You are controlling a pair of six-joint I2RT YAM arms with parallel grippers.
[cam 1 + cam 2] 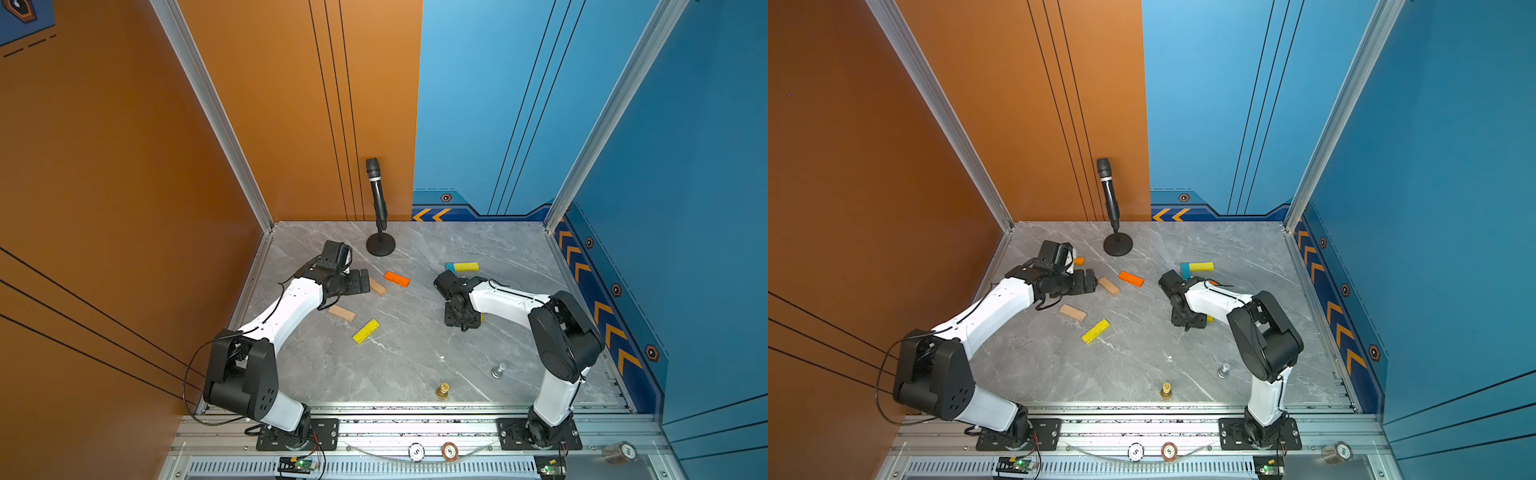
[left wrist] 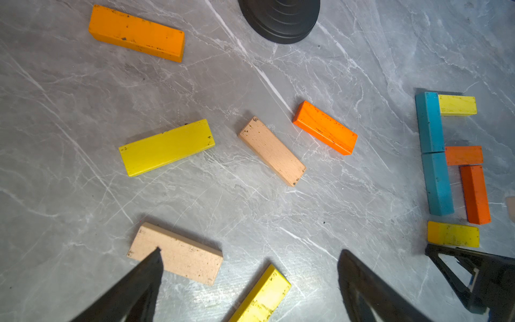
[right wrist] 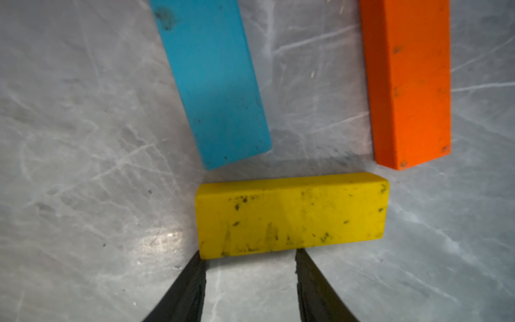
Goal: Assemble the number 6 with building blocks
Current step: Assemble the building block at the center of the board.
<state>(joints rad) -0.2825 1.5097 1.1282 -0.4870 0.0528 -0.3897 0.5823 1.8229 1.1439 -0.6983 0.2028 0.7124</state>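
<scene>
While the left gripper (image 2: 250, 251) hangs wide open, empty, over loose building blocks (image 2: 271, 150) near the tabletop's (image 1: 415, 365) left edge, the right gripper (image 3: 249, 255), partly open and empty, seemingly touches a yellow block (image 3: 289, 214) nearer the right edge.

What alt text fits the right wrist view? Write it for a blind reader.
A yellow block lies crosswise on the grey marble table just past the open right claw, which holds nothing. Beyond it lie a blue block and an orange block, set apart.
</scene>
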